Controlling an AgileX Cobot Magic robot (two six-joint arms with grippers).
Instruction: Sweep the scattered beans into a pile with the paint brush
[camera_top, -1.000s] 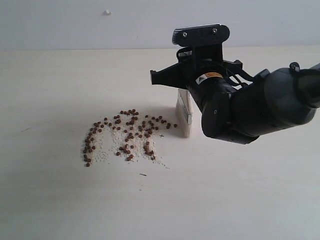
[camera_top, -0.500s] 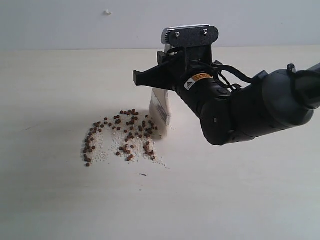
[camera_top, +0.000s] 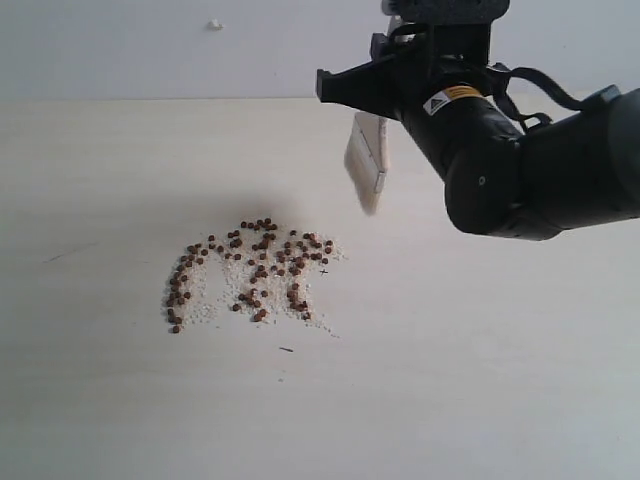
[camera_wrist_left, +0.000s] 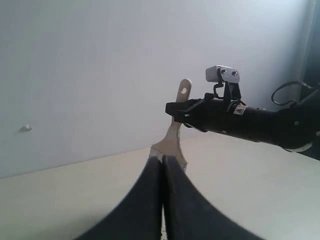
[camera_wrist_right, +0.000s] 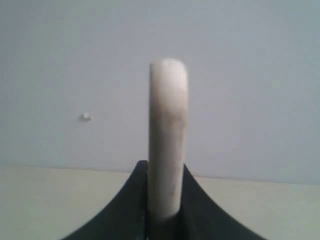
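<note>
Edge-on paint brush (camera_wrist_right: 168, 135) between fingers (camera_wrist_right: 125, 212)

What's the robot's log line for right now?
right gripper: shut on paint brush | paint brush: in air above table | beans: scattered on table | left gripper: shut, empty

Soft, even light; the paint brush (camera_wrist_right: 168, 140) blurs close up

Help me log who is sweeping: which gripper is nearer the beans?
Right. The right gripper holds the paint brush raised past the right edge of the beans in the exterior view; the left gripper is outside that view, no beans before it.
</note>
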